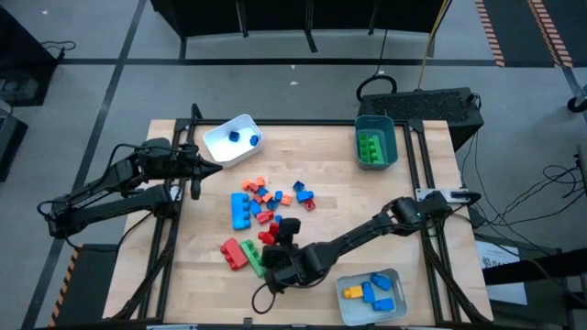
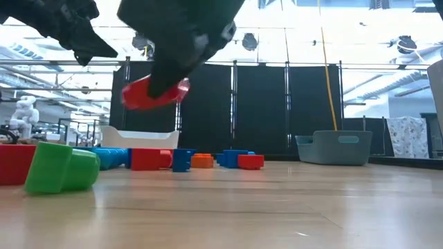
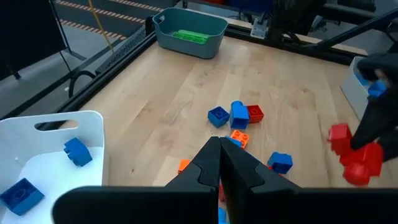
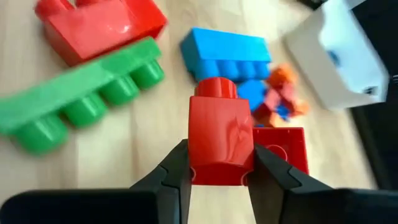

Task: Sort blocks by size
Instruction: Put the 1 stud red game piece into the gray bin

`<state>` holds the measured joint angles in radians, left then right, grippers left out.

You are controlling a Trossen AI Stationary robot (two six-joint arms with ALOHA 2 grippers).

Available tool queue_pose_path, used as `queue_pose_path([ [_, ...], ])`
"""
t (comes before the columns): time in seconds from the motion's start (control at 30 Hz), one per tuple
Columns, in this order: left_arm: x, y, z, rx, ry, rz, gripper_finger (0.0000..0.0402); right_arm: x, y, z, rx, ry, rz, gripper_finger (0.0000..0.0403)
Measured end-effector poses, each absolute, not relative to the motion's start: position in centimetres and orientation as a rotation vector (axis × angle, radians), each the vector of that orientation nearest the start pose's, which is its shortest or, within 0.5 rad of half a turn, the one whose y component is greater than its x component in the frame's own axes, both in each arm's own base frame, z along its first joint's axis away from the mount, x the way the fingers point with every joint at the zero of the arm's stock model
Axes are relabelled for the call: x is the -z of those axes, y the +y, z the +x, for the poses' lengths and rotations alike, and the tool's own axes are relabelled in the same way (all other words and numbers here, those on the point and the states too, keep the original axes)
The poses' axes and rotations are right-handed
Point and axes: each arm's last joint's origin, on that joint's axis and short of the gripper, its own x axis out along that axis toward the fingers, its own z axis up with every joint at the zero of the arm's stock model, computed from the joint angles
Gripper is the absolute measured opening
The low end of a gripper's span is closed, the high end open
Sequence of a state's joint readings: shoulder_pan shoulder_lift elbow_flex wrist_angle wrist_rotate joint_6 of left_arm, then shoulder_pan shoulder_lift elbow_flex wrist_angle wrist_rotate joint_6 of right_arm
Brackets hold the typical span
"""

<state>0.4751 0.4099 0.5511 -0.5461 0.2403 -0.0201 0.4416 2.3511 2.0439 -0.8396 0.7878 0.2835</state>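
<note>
White tray (image 1: 223,139): two blue blocks (image 1: 244,139). Teal bin (image 1: 388,139): green block (image 1: 371,147). Grey tray (image 1: 353,295): blue and yellow blocks (image 1: 371,291). Right gripper (image 4: 217,175): jaws clenched on a red block (image 4: 220,132), raised off the worktop (image 1: 367,197) above the loose pile (image 1: 271,202). Left gripper (image 3: 219,163): jaws closed, empty, beside the white tray.

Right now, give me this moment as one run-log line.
right hand: shut on red block, lifted off table | left hand: shut, empty, beside white tray
</note>
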Motion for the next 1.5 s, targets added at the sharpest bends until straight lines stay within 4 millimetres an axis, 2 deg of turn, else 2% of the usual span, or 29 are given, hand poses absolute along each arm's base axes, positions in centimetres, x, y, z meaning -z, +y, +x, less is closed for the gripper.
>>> queue_pose_path([
  [0.13, -25.3, 4.2, 10.0, -0.167, 0.310, -0.179, 0.0011, -20.1, 19.7, 44.8, 0.445, 0.899, -0.441, 0.0097],
  [0.27, -22.0, 4.2, 11.4, -0.011, 0.270, -0.213, 0.0011, -20.5, 20.4, 44.3, 0.438, 0.898, -0.436, 0.0097],
  [0.37, -19.1, 4.4, 12.2, -0.009, 0.256, -0.245, 0.0011, -20.5, 20.8, 44.1, 0.434, 0.893, -0.431, 0.0097],
  [0.47, -17.5, 4.2, 12.7, 0.014, 0.167, -0.255, 0.0011, -20.6, 21.1, 44.2, 0.427, 0.874, -0.417, 0.0097],
  [0.6, -17.1, 3.8, 12.9, 0.059, 0.076, -0.243, 0.0011, -20.8, 21.1, 44.7, 0.418, 0.846, -0.405, 0.0097],
  [0.73, -17.0, 3.5, 13.0, 0.070, 0.081, -0.259, 0.0011, -20.7, 20.5, 45.1, 0.408, 0.847, -0.356, 0.0097],
  [1.0, -16.6, 3.3, 13.1, 0.079, 0.119, -0.273, 0.0011, -16.8, 19.9, 45.8, 0.258, 0.898, -0.205, 0.0100],
  [1.23, -16.6, 3.3, 13.1, 0.078, 0.120, -0.273, 0.0011, -14.8, 19.0, 45.7, 0.214, 0.958, -0.134, 0.0133],
  [1.5, -16.4, 3.3, 13.0, 0.076, 0.142, -0.275, 0.0011, -13.3, 18.9, 45.0, 0.192, 0.998, -0.120, 0.0154],
])
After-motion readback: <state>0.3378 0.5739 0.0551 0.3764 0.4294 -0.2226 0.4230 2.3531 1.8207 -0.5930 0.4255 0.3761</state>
